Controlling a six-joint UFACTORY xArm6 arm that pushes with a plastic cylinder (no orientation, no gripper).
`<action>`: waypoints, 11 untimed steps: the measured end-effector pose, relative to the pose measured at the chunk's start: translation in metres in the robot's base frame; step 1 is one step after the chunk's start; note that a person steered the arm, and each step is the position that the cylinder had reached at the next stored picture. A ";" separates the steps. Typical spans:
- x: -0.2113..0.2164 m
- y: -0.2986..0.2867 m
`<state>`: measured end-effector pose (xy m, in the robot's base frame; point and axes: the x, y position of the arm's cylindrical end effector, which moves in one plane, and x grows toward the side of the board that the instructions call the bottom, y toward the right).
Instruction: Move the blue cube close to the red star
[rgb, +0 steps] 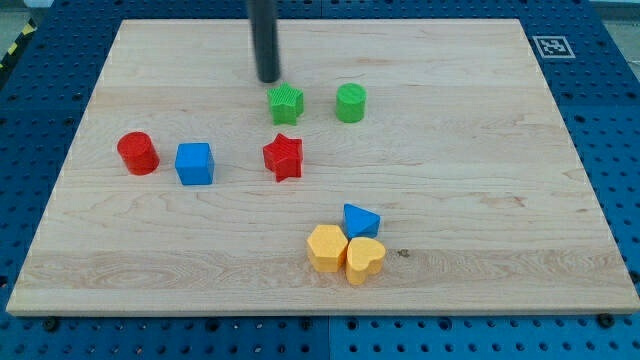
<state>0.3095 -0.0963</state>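
The blue cube (195, 163) sits on the wooden board at the view's left. The red star (284, 156) lies to its right, with a gap of about one block's width between them. My tip (269, 79) is toward the view's top, just up and left of the green star (286, 103). It stands well above and to the right of the blue cube and touches no block.
A red cylinder (138, 153) stands left of the blue cube. A green cylinder (351, 103) stands right of the green star. A blue triangular block (360, 219), a yellow hexagon-like block (327, 247) and a yellow heart (365, 259) cluster at the view's bottom. The board's edge (320, 311) runs along the view's bottom.
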 end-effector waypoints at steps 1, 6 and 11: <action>-0.001 -0.061; 0.141 -0.113; 0.161 -0.047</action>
